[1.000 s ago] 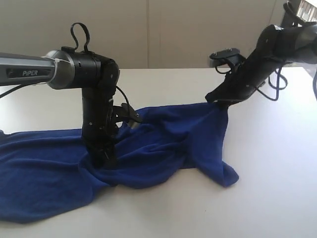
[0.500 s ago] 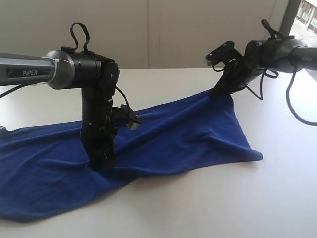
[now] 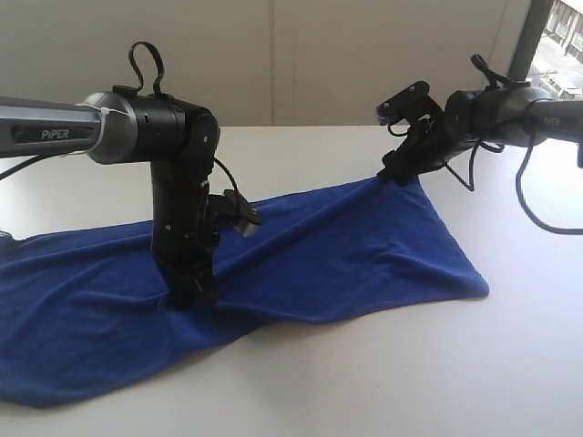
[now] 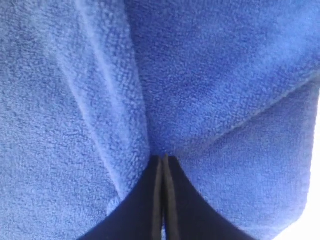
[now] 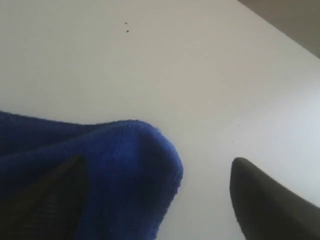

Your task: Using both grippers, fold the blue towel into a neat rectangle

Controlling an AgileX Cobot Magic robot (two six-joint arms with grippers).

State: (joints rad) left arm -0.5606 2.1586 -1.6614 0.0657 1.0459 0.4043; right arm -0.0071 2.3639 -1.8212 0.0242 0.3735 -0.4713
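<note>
Pinching the blue towel [image 3: 346, 246] mid-cloth, held left gripper [image 3: 193, 296] fingers clenched on a fold; had right gripper [image 3: 393, 175] fingers spread wide, corner loose between them.

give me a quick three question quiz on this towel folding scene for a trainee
1. True or false: the left gripper has its fingers closed together on the blue towel.
2. Pick one: the right gripper has its jaws A) wide apart, B) clamped shut, C) out of view.
3. Fill in: the towel lies spread out on a white ____.
Key: 1 true; 2 A; 3 table.
</note>
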